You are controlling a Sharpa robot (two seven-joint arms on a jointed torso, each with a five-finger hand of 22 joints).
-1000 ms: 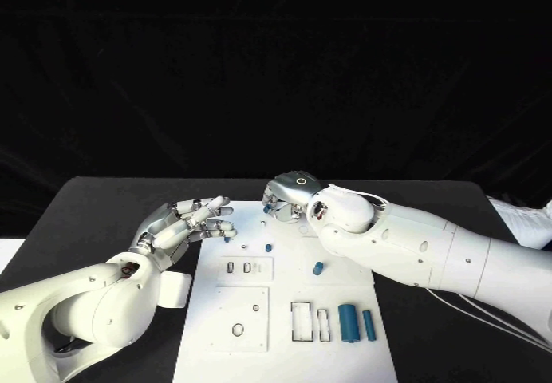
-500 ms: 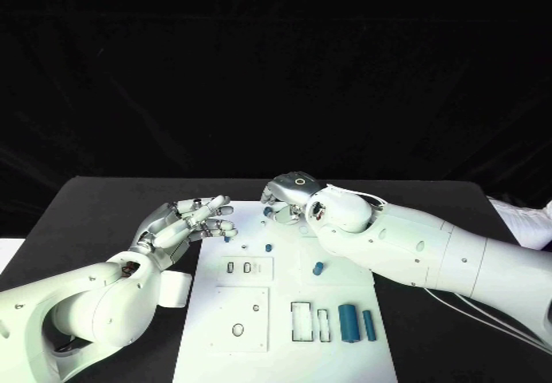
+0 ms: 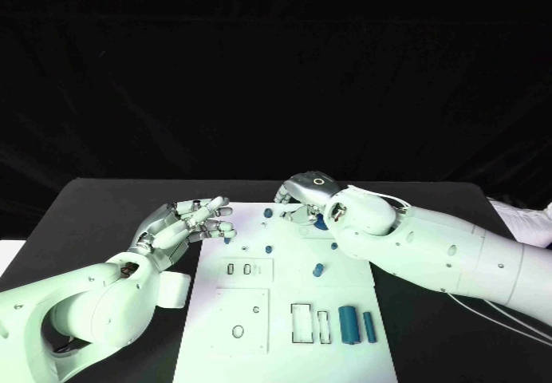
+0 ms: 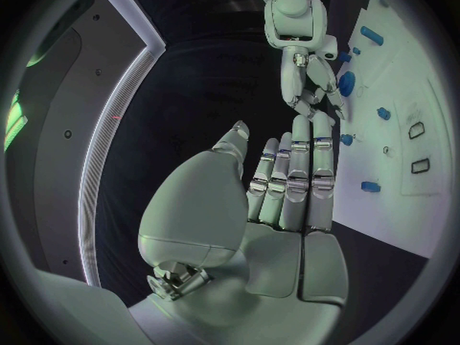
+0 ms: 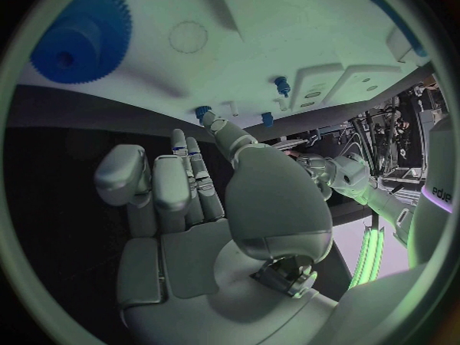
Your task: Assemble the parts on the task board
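Task board, white, with small blue parts; left hand and right hand both empty, fingers spread.

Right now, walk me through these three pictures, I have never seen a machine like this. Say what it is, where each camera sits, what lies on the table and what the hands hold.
This is a robot with two white arms, each ending in a silver many-fingered hand. The square picture looks down from its head; the two round ones come from cameras at each wrist, behind that arm's own hand.

On the black table lies a white task board with slots cut in it. Small blue parts lie on it: long bars near its front edge and little pegs farther back. The right wrist view also shows a blue gear on the board.

The left hand hovers by the board's left edge, fingers apart, holding nothing. The right hand is over the board's far end, also holding nothing.
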